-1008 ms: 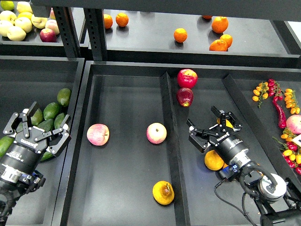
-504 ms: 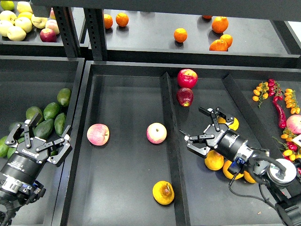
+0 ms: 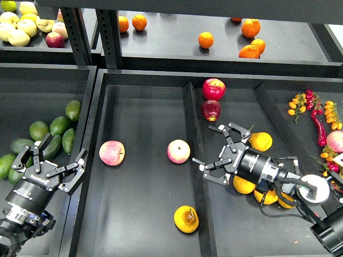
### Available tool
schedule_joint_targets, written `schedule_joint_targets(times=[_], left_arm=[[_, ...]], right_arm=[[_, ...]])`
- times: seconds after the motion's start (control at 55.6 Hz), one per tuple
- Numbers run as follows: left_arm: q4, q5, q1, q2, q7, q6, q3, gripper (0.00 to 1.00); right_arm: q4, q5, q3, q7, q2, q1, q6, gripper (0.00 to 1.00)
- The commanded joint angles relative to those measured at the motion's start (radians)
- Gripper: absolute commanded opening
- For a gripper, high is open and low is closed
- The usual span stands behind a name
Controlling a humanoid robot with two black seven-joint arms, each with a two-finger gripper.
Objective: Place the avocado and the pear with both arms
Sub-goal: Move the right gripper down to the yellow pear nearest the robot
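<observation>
The pear [image 3: 186, 219], yellow-orange with a brown blotch, lies near the front of the middle tray [image 3: 139, 214]. Several avocados lie in the left bin; a darker elongated avocado [image 3: 54, 149] lies among them, partly behind my left gripper's fingers. My left gripper [image 3: 52, 163] is open and empty, at the right edge of the avocado pile. My right gripper [image 3: 215, 153] is open and empty, spread wide by the tray divider [image 3: 194, 128], up and to the right of the pear and apart from it.
Two pink-and-yellow apples [image 3: 111, 153] [image 3: 178, 151] lie in the middle tray. Two red apples [image 3: 213, 89] and several yellow-orange fruits [image 3: 261, 142] lie in the right compartment. Chillies and small tomatoes [image 3: 316, 115] lie far right. The rear shelf holds oranges [image 3: 205, 39] and pale apples [image 3: 19, 27].
My left gripper has moved only a little, still at the edge of the avocados. My right gripper has swung left toward the divider.
</observation>
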Motion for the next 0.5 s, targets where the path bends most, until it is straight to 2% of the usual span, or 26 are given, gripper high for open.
schedule_joint_targets(times=[0.0, 0.216, 0.486], left_arm=[[0.000, 0.000, 0.001, 0.000, 0.000, 0.000, 0.000, 0.99], [0.000, 0.000, 0.001, 0.000, 0.000, 0.000, 0.006, 0.99], [0.000, 0.000, 0.001, 0.000, 0.000, 0.000, 0.017, 0.99]], right_arm=[[-0.054, -0.043, -0.059, 0.000, 0.001, 0.004, 0.031, 1.00], [-0.132, -0.081, -0.144, 0.000, 0.021, 0.033, 0.048, 1.00], [-0.151, -0.169, -0.210, 0.000, 0.021, 0.058, 0.048, 1.00]])
